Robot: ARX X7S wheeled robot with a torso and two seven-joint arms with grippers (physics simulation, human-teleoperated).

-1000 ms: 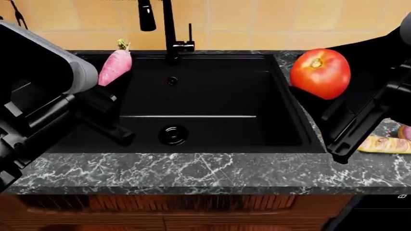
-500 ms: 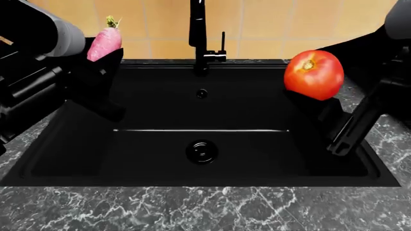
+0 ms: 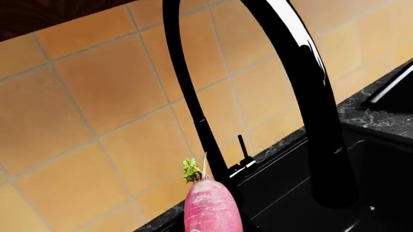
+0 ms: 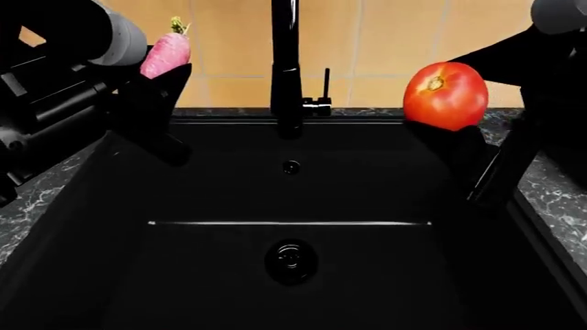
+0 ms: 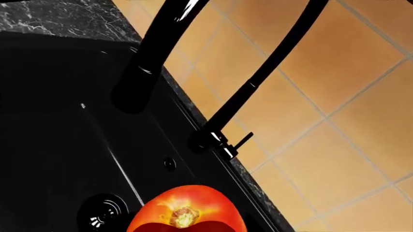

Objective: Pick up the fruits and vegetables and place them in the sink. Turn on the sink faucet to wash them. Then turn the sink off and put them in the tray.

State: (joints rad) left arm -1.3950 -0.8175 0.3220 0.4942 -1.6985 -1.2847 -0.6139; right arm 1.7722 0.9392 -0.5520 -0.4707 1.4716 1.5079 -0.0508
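My left gripper (image 4: 158, 86) is shut on the pink radish (image 4: 166, 55), held stem up above the left side of the black sink (image 4: 110, 227). The radish also shows in the left wrist view (image 3: 212, 208). My right gripper (image 4: 454, 137) is shut on the red tomato (image 4: 446, 95), held above the sink's right side. The tomato also shows in the right wrist view (image 5: 184, 210). The black faucet (image 4: 285, 69) rises at the back middle, its thin lever (image 4: 326, 81) upright beside it. The round drain (image 4: 291, 261) lies below. The tray is out of view.
Grey marbled counter (image 4: 27, 199) borders the sink on both sides. An orange tiled wall (image 4: 385, 41) stands close behind the faucet. In the left wrist view the faucet's arched spout (image 3: 303, 87) hangs close beside the radish.
The view has closed in on the sink and tilted up. Both grippers, still holding the radish and tomato, now sit higher, level with the faucet base.
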